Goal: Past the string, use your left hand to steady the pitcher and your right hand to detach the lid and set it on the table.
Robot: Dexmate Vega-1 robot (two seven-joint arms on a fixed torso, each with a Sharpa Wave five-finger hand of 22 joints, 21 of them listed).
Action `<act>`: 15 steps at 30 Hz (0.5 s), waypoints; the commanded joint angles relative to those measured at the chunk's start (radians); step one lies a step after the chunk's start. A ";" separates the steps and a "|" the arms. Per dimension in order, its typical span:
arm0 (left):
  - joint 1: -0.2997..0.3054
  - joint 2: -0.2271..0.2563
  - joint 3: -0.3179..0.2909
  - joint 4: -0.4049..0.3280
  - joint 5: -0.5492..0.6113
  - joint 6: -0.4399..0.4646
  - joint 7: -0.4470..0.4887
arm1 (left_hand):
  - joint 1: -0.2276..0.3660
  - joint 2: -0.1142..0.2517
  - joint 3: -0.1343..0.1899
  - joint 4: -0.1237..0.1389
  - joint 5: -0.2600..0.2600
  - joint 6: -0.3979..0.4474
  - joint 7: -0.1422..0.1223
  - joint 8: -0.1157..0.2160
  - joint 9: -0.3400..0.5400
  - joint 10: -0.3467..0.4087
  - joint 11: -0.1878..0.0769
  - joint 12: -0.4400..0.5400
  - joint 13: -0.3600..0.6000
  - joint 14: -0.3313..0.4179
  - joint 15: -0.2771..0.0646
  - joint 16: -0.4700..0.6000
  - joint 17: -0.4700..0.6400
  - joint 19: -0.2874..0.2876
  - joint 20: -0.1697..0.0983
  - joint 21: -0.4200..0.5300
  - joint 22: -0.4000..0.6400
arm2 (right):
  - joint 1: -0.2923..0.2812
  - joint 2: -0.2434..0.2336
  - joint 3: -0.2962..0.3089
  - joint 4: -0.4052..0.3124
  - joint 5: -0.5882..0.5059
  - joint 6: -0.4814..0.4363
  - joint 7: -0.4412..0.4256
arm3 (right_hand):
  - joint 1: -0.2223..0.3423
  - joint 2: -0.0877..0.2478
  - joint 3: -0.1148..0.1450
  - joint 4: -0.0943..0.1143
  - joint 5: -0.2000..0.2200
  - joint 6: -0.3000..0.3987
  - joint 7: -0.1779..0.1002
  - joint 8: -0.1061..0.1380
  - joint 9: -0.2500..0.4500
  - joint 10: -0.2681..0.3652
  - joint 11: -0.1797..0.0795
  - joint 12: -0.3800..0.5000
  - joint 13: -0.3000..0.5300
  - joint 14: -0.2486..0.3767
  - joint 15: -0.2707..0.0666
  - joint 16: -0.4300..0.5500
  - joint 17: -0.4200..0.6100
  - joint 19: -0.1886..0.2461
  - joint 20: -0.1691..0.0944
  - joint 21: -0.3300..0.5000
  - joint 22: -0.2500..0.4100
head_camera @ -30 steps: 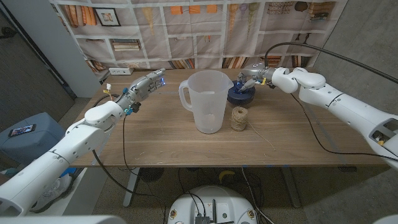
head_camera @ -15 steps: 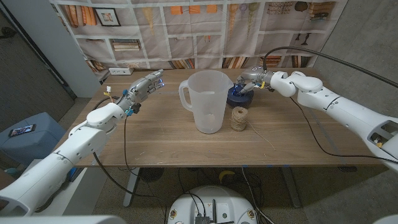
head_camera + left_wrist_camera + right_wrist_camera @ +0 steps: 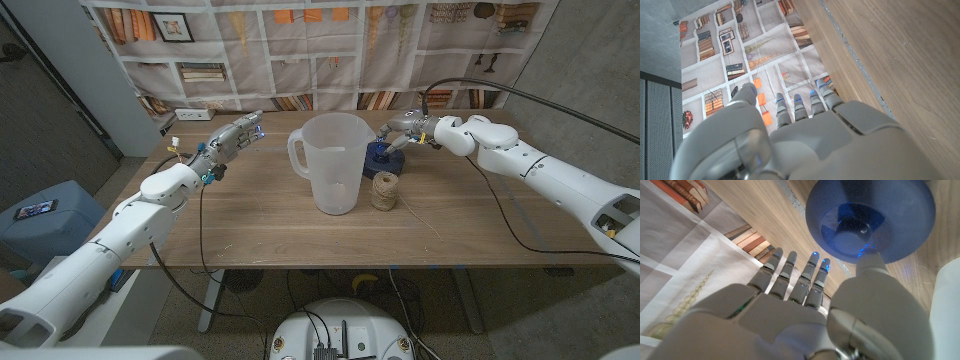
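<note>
Head view: the pitcher (image 3: 331,163) stands upright and open-topped on the surface (image 3: 250,215), with the string (image 3: 385,190) just beside it on the side toward the right robot hand (image 3: 402,127). The blue lid (image 3: 382,152) lies on the surface beyond the string, directly beneath that robot hand, whose fingers hang over it; I cannot tell contact from here. The left robot hand (image 3: 232,137) hovers well apart from the pitcher, fingers extended, holding nothing. Left wrist view: left robot hand (image 3: 805,135) with fingers straight and apart, the surface edge ahead, nothing grasped. Right wrist view: right robot hand (image 3: 805,305) fingers spread, the thumb tip at the lid (image 3: 870,220) rim; no closed grip visible, so I read it as open. Judgement: lid appears set down already, so the step in hand is the release. To do it well, lift straight up off the lid without dragging it, and clear the string and pitcher wall when withdrawing.
</note>
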 commanded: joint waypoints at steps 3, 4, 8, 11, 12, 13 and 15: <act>-0.007 -0.013 0.006 0.020 -0.004 -0.010 -0.002 | -0.009 0.004 0.014 0.002 0.006 0.013 0.002 0.005 0.003 0.009 -0.003 0.011 0.000 0.011 -0.006 0.002 0.002 0.006 -0.002 0.002 0.004 | 0.018 -0.001 0.005 0.000 0.044 0.022 0.066 | -0.040 -0.017 -0.017 0.009 0.026 -0.124 0.016 -0.054 0.001 -0.117 0.038 -0.006 0.004 -0.062 -0.015 -0.033 0.003 -0.037 0.017 -0.004 0.004; -0.008 -0.014 0.006 0.022 -0.003 -0.012 -0.002 | -0.010 0.004 0.015 0.002 0.006 0.013 0.002 0.005 0.003 0.010 -0.005 0.011 0.000 0.011 -0.006 0.002 0.002 0.006 -0.003 0.002 0.004 | 0.017 0.000 0.009 0.002 0.052 0.023 0.065 | -0.047 -0.019 -0.019 0.010 0.030 -0.140 0.021 -0.061 0.001 -0.130 0.039 -0.005 0.004 -0.069 -0.010 -0.037 0.003 -0.040 0.017 -0.003 0.004; -0.020 -0.004 0.015 0.019 0.006 0.014 0.001 | -0.013 0.005 0.019 0.003 0.006 0.007 0.003 0.002 0.003 0.011 -0.002 0.011 0.000 0.012 -0.008 0.001 0.002 0.009 -0.005 0.003 0.004 | 0.016 0.010 0.033 0.041 0.132 0.058 0.061 | -0.070 -0.022 -0.026 0.017 0.044 -0.201 0.026 -0.092 -0.002 -0.176 0.055 -0.004 0.000 -0.093 0.011 -0.050 0.004 -0.061 0.029 -0.005 0.004; -0.040 -0.001 0.028 0.028 0.016 0.024 -0.012 | -0.021 0.006 0.030 0.005 0.006 -0.013 0.000 -0.007 0.003 -0.004 -0.006 0.003 -0.001 0.000 -0.013 -0.005 0.001 0.003 -0.028 -0.003 0.003 | 0.016 0.017 0.049 0.073 0.189 0.080 0.053 | -0.070 -0.018 -0.023 0.014 0.053 -0.234 0.030 -0.109 -0.003 -0.214 0.060 -0.006 -0.004 -0.117 0.027 -0.064 0.004 -0.090 0.026 -0.009 0.004; -0.043 -0.005 0.028 0.031 0.016 0.022 -0.010 | -0.023 0.005 0.032 0.005 0.007 -0.014 0.001 -0.008 0.003 -0.006 -0.004 0.002 -0.001 -0.006 -0.014 -0.007 0.001 0.001 -0.032 -0.004 0.003 | 0.012 0.020 0.058 0.081 0.210 0.081 0.046 | -0.074 -0.016 -0.023 0.016 0.055 -0.238 0.031 -0.112 -0.004 -0.223 0.065 -0.006 -0.005 -0.125 0.029 -0.067 0.005 -0.096 0.027 -0.009 0.004; -0.046 -0.006 0.030 0.032 0.023 0.021 -0.005 | -0.024 0.005 0.034 0.005 0.007 -0.017 0.002 -0.009 0.003 -0.009 -0.005 0.001 -0.001 -0.007 -0.014 -0.007 0.001 -0.001 -0.035 -0.005 0.003 | 0.010 0.022 0.065 0.093 0.235 0.088 0.044 | -0.078 -0.015 -0.024 0.017 0.056 -0.242 0.037 -0.115 -0.004 -0.230 0.066 -0.005 -0.007 -0.133 0.032 -0.070 0.005 -0.106 0.027 -0.011 0.004; -0.050 -0.007 0.033 0.029 0.034 0.026 0.011 | -0.029 0.004 0.038 0.006 0.007 -0.029 0.003 -0.012 0.003 -0.018 -0.005 -0.003 -0.001 -0.017 -0.016 -0.010 0.001 -0.002 -0.041 -0.006 0.003 | 0.004 0.027 0.079 0.117 0.274 0.103 0.024 | -0.091 -0.012 -0.028 0.023 0.057 -0.255 0.044 -0.124 -0.005 -0.248 0.073 -0.004 -0.009 -0.150 0.042 -0.077 0.006 -0.120 0.025 -0.010 0.004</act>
